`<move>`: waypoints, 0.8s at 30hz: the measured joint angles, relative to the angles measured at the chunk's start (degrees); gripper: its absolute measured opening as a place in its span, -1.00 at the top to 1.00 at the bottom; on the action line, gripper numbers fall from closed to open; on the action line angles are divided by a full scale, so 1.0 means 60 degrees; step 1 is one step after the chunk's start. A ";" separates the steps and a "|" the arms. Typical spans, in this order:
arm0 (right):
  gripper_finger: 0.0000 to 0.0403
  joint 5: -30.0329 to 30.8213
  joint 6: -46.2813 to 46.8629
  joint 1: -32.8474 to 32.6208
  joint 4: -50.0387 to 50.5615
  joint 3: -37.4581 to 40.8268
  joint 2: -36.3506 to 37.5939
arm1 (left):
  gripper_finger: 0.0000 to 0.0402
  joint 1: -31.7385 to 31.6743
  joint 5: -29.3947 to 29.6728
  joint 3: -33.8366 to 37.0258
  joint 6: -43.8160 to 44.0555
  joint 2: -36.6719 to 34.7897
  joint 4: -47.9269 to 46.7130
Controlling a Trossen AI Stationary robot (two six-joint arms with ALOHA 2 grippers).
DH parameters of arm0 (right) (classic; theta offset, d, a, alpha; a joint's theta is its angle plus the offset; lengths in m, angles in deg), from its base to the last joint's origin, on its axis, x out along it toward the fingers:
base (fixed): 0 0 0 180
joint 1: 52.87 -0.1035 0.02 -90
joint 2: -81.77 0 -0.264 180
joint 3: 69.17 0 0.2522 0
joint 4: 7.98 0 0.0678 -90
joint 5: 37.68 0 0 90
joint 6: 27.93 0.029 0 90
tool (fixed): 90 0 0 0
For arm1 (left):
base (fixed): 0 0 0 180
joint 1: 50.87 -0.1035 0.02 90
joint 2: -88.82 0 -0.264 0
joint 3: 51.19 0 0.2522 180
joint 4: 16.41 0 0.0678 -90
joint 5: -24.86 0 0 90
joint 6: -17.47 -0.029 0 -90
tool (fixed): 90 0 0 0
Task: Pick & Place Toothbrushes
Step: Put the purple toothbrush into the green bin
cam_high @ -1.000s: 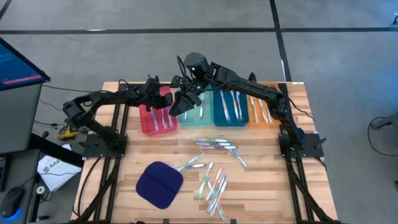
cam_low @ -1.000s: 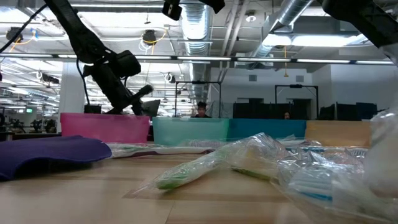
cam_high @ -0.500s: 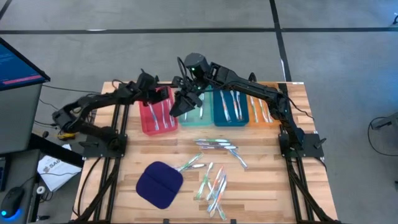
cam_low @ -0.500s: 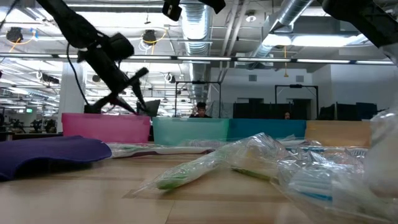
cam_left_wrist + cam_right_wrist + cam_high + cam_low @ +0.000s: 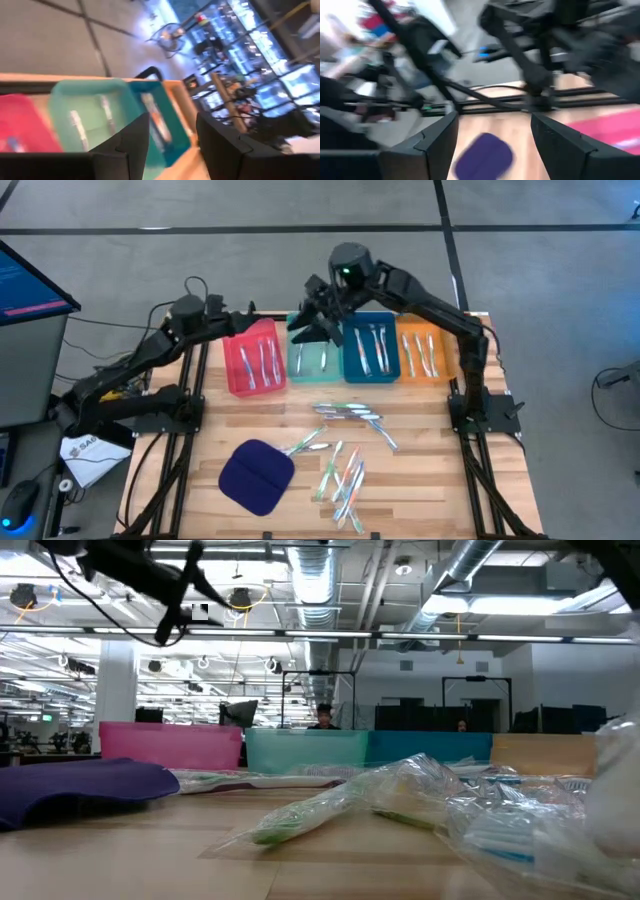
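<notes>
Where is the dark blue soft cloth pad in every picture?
High view: dark blue rounded cloth pad, near the table's front left.
Low view: flat purple-blue shape at far left, in front of the pink-red tray.
Left wrist view: not in it.
Right wrist view: blurred blue shape between the fingers.
Shared landmark: the pink-red tray.

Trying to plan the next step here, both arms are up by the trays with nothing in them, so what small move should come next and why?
Probably swing the right hand back down toward the loose toothbrushes on the table's near half. Both hands look open and empty, the left hand sits at the red tray, and many brushes are not yet in the trays.
</notes>
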State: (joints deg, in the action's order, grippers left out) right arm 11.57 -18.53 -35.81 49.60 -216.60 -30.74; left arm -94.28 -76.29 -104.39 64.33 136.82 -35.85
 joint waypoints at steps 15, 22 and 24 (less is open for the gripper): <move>-0.21 0.5164 0.1483 -0.2731 0.1783 0.0011 0.0630 | 0.21 0.2244 -0.2133 0.0000 -0.1340 -0.0471 0.0029; -0.21 0.6036 0.2269 -0.3560 0.3693 0.0004 0.0639 | 0.21 0.3845 -0.2125 0.0000 -0.1559 -0.0471 0.0029; -0.21 0.6036 0.2328 -0.3693 0.4751 0.0004 0.0639 | 0.21 0.4163 -0.2114 0.0000 -0.1561 -0.0471 0.0029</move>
State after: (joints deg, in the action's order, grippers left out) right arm 47.78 -4.57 -57.97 78.10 -216.58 -26.91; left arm -69.30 -88.97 -104.39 54.97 133.99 -35.67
